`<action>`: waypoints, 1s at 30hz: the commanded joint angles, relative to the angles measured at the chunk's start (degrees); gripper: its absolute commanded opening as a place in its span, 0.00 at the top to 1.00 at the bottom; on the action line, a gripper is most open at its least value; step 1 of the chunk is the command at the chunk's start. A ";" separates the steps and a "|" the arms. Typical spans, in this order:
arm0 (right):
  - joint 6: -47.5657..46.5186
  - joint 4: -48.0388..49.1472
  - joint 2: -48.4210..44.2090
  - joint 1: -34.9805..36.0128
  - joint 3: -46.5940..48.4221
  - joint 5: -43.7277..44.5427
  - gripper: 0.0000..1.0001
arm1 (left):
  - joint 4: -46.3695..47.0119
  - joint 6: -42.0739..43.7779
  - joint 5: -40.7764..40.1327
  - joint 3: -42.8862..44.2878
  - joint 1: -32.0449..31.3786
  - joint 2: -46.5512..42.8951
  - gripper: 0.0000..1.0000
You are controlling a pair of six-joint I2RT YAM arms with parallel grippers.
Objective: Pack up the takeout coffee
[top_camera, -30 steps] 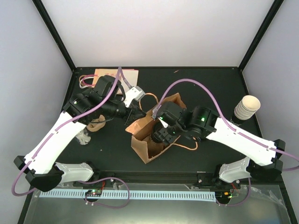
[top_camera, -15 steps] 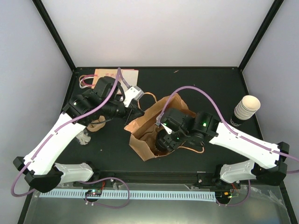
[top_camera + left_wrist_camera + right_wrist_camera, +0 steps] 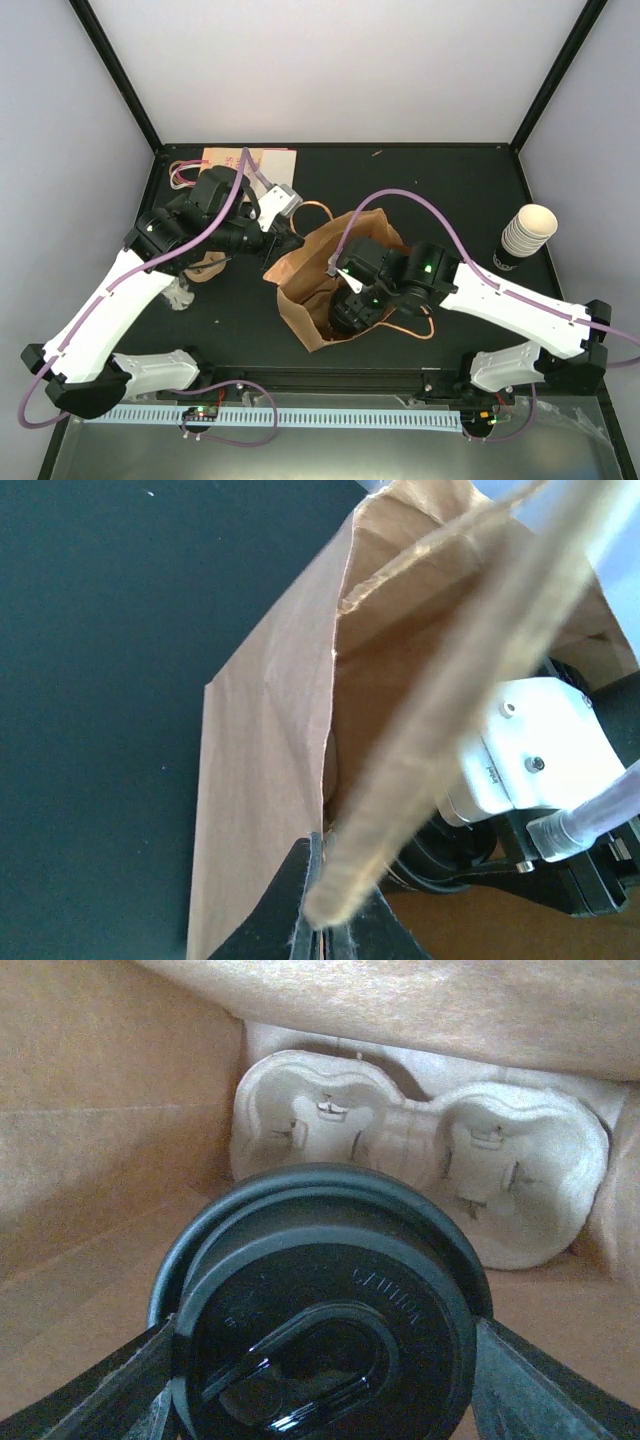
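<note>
Now | my right pincer point(image 3: 325, 1390), clamped on the takeout coffee point(image 3: 320, 1290), sits deeper inside the brown bag point(image 3: 305, 265) than before | my left pincer point(image 3: 325, 925) grips its rim | pulp tray point(image 3: 420, 1160) close: seating next.

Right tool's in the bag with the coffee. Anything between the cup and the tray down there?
Nothing visible. The right tool grips the coffee inside the brown bag. Beyond it the pulp tray shows both wells empty. The left tool is shut on the bag's rim.
</note>
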 commanded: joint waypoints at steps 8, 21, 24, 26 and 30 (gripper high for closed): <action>0.89 -1.27 0.94 2.59 -1.66 -2.02 0.41 | 1.73 3.35 -3.25 -0.21 -0.62 -1.45 0.98; 2.94 -0.69 0.98 10.55 -3.47 0.11 0.41 | 3.15 6.63 -2.71 -1.54 -2.88 -1.89 0.98; 2.95 0.04 1.78 13.45 -3.26 1.47 0.41 | 3.94 6.78 -1.06 -1.83 -3.08 -2.34 0.98; 2.69 1.01 2.04 14.84 -3.55 2.23 0.41 | 4.30 7.24 0.40 -2.09 -3.29 -2.82 0.98; 2.15 2.52 2.64 15.74 -4.59 3.58 0.41 | 3.68 8.58 1.64 -2.53 -3.90 -3.25 0.98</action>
